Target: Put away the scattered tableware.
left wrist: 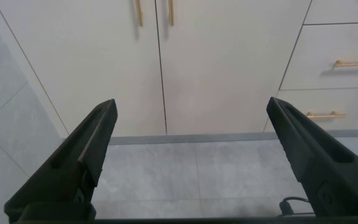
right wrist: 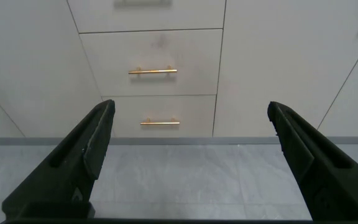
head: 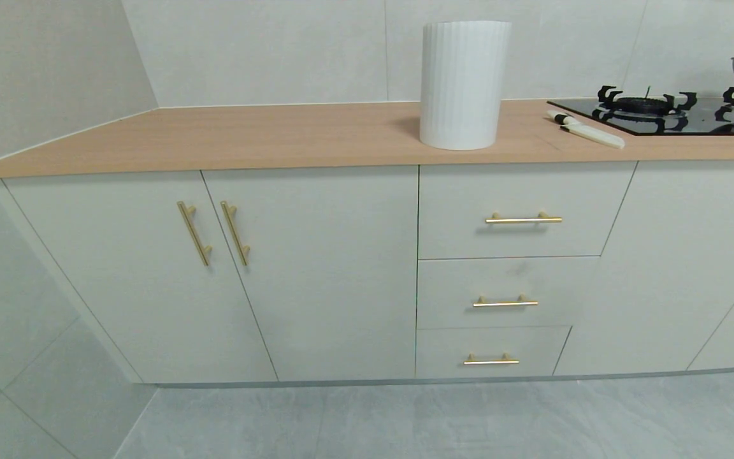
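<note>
White knife (head: 587, 131) lies flat on the wood-grain tabletop (head: 246, 134), just beside the black gas hob (head: 666, 113). It is near the tall white ribbed cylindrical container (head: 464, 83) but apart from it.

Left pincer (left wrist: 191, 104): jaws spread wide, holding nothing, low before the pale double cabinet doors (left wrist: 229, 62).

Right pincer (right wrist: 191, 106): jaws spread wide, holding nothing, facing the lower gold-handled drawers (right wrist: 154, 53).
</note>
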`<state>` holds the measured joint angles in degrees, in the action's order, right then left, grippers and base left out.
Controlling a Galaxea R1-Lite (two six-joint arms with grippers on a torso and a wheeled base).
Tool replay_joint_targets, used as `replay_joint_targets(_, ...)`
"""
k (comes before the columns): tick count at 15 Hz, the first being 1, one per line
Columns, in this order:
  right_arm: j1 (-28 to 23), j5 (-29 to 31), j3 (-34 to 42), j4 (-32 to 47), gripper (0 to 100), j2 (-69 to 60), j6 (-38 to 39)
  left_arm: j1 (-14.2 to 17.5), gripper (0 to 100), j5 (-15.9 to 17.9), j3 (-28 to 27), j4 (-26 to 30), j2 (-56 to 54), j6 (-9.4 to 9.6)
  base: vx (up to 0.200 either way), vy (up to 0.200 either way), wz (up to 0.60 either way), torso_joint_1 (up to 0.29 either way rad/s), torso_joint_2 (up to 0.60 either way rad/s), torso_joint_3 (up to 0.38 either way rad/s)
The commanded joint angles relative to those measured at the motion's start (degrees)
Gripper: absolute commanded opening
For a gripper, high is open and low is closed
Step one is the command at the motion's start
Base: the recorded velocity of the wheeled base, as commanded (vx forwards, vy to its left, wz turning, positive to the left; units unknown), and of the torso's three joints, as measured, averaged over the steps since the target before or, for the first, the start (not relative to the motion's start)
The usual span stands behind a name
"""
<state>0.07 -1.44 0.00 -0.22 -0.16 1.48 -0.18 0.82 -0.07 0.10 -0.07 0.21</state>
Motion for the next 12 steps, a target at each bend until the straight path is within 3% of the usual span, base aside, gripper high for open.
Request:
replay_joint_targets(1, 0.01, 0.03, 0.00, 0.04, 100, 0.16, 0.02, 0.01, 100, 0.06, -0.01, -0.01, 0.07, 0.06, 0.000, 0.000, 0.00, 0.000, 0.00, 0.000)
replay_joint_targets(4, 0.01, 0.03, 0.00, 0.04, 100, 0.16, -0.07, 0.01, 100, 0.06, 0.07, -0.01, 0.07, -0.03, 0.000, 0.000, 0.00, 0.000, 0.00, 0.000)
replay_joint_targets(12, 0.01, -0.06, 0.00, 0.04, 100, 0.16, 0.02, 0.01, 100, 0.06, 0.07, -0.01, 0.07, -0.12, 0.200, 0.000, 0.00, 0.004, 0.00, 0.002)
